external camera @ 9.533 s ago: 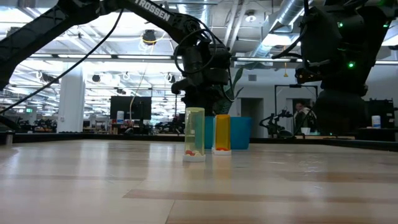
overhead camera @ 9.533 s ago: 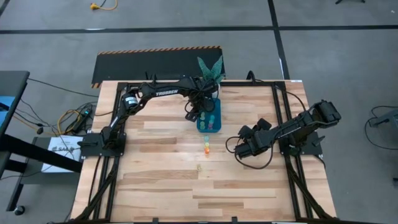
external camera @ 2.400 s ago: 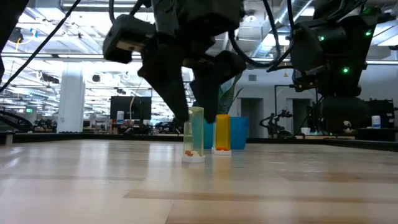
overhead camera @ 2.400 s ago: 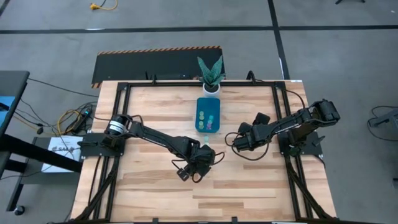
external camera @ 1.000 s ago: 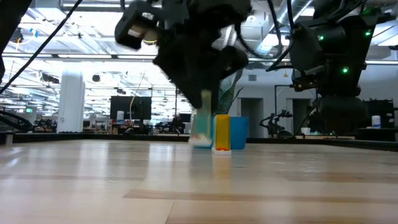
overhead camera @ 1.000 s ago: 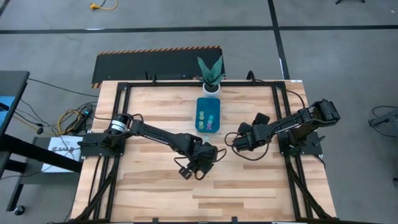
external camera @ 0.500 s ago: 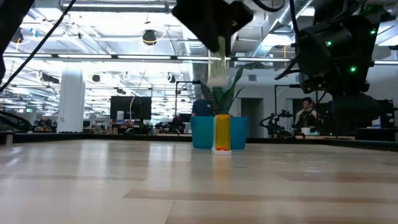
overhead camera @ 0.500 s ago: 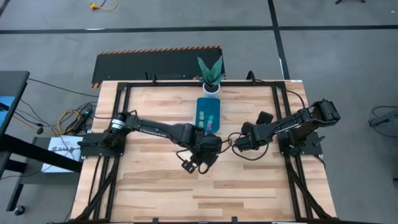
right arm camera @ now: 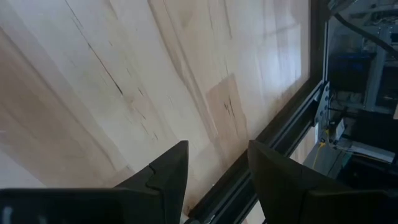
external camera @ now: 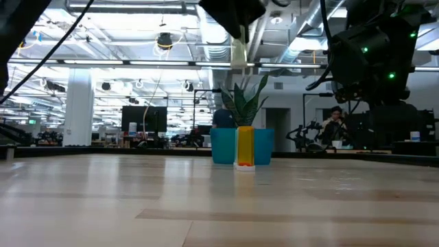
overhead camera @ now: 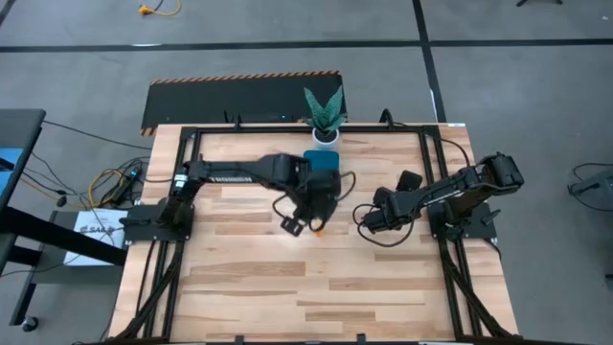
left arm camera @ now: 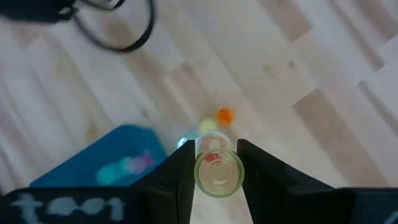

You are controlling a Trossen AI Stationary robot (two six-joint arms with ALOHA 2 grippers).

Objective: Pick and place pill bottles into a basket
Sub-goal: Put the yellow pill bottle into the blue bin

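Nearest on the wooden tabletop (external camera: 137, 206), the small orange translucent pill bottle (external camera: 245, 147) stands waiting, just in front of the teal-blue rectangular plastic basket (external camera: 223, 145). Up above, the left claw (left arm camera: 214, 163) is clamped on a pale green translucent pill bottle (left arm camera: 218, 173) — best keep it upright, centre it over the basket, lower, then release. The right claw (right arm camera: 217, 168) idles off to the side, fingers apart

Pale matt wood-plank table (overhead camera: 383, 287); translucent glossy plastic bottle (left arm camera: 218, 173); smooth teal basket (left arm camera: 102, 162).
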